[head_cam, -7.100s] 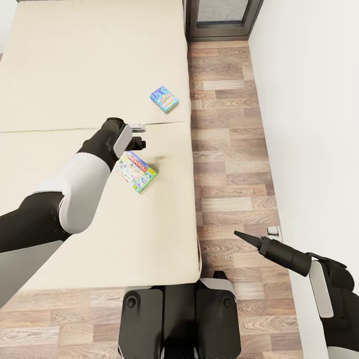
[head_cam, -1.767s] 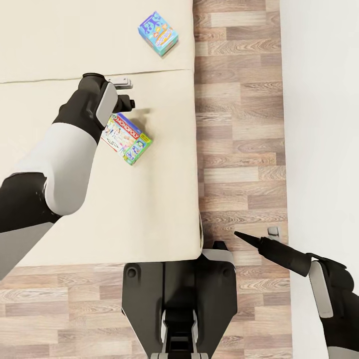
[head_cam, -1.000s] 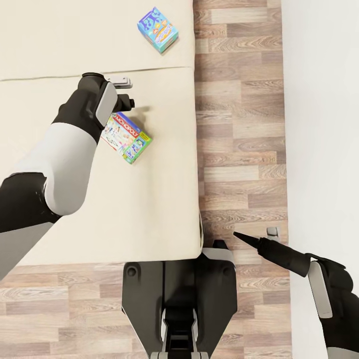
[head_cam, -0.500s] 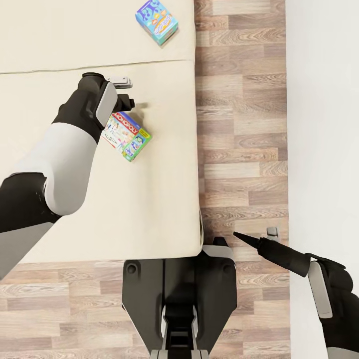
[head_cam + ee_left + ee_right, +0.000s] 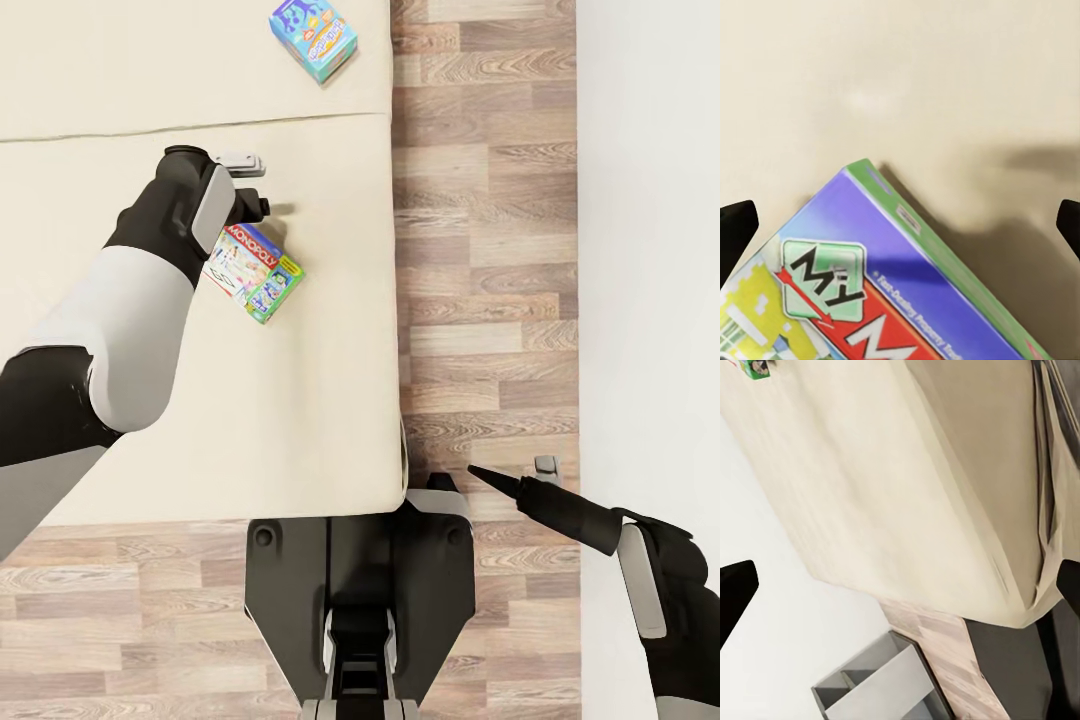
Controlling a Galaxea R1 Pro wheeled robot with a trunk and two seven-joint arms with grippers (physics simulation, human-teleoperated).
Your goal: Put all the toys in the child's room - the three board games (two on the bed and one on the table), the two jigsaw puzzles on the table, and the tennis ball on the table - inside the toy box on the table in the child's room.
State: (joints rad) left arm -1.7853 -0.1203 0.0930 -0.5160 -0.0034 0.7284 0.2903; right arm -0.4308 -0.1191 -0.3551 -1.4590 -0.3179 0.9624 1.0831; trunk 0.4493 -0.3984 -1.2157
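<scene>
Fingers [image 5: 736,229] of my left gripper [image 5: 252,185] stand wide apart with nothing between them; in the left wrist view I see one dark tip at each side edge, and the corner of the Monopoly board game [image 5: 877,289] pokes up into the gap, lying flat on the beige bed [image 5: 300,420] below them. From the head view, that gripper hangs over the mattress just beyond the box's far edge, and my left arm [image 5: 130,310] covers the box's far-left part. The game's green edge faces the bed's right side. A second board game, the blue one [image 5: 313,38], lies farther up the bed, well apart from the gripper and close to the mattress edge. My right gripper [image 5: 490,478] hangs high over the wood floor [image 5: 480,250] beside the bed's corner; in the right wrist view its fingers [image 5: 735,589] are also spread, holding nothing, with the bed's side between them in the background.
</scene>
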